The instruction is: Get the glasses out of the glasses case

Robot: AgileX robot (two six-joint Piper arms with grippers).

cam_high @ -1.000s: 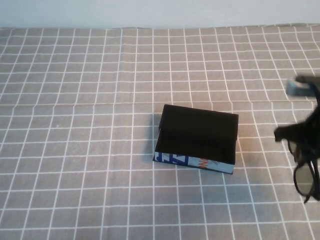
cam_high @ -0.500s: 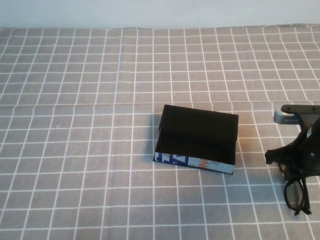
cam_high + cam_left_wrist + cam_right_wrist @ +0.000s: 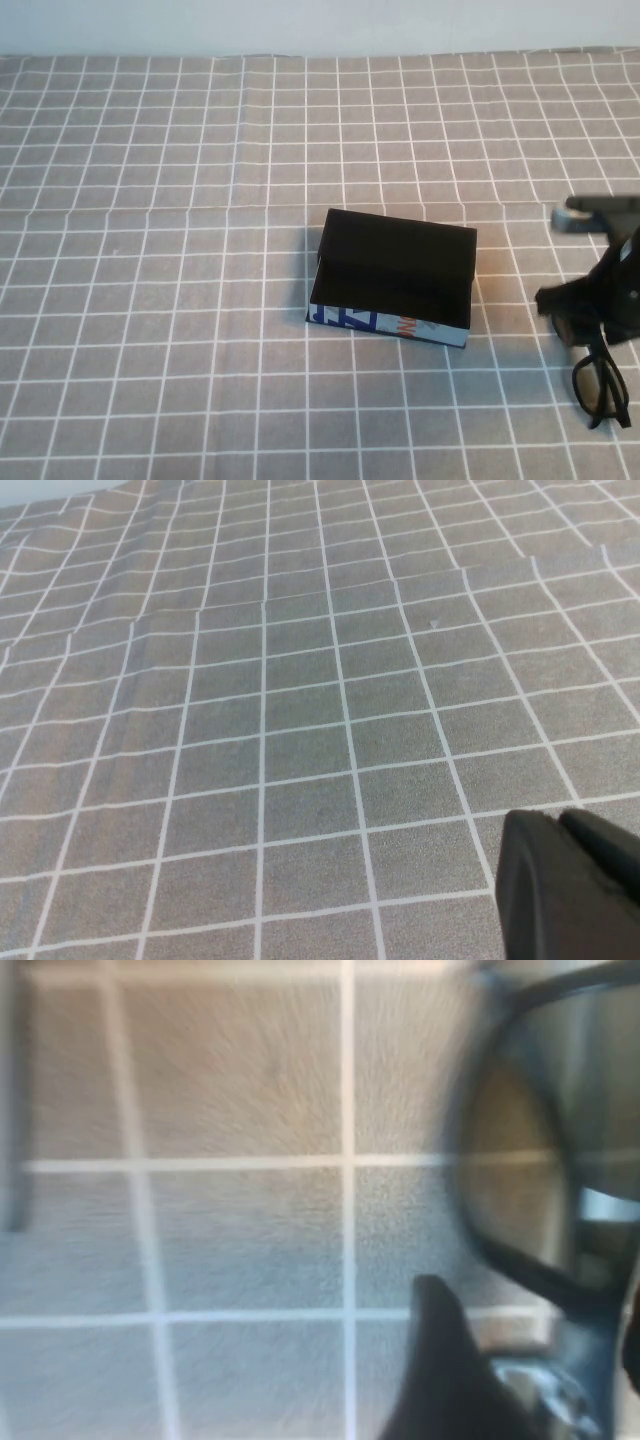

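Since half a second ago the right gripper (image 3: 590,325) has shifted a little toward the right edge of the high view, and the glasses (image 3: 600,385) have gone with it, now no lower but slightly nearer that edge; a second ago they were farther right again, partly cut off. The glasses are out of the glasses case (image 3: 393,278) and well apart from it, down at the near right of the table, with the gripper's fingers open around the frame. In the right wrist view a dark lens and thick black rim (image 3: 520,1140) fill the upper right, close over the grey checked tablecloth (image 3: 230,1220); whether the glasses touch the cloth cannot be told. The case sits open near the middle of the tablecloth (image 3: 150,300), its black interior up and its white printed side facing the robot, unchanged across the frames. Wide bare cloth lies on its left, behind it and in front of it; the tight spot is the right margin, where arm and glasses crowd the frame's edge. The left gripper (image 3: 570,885) shows only in its own wrist view, its dark fingertips pressed together over bare cloth.
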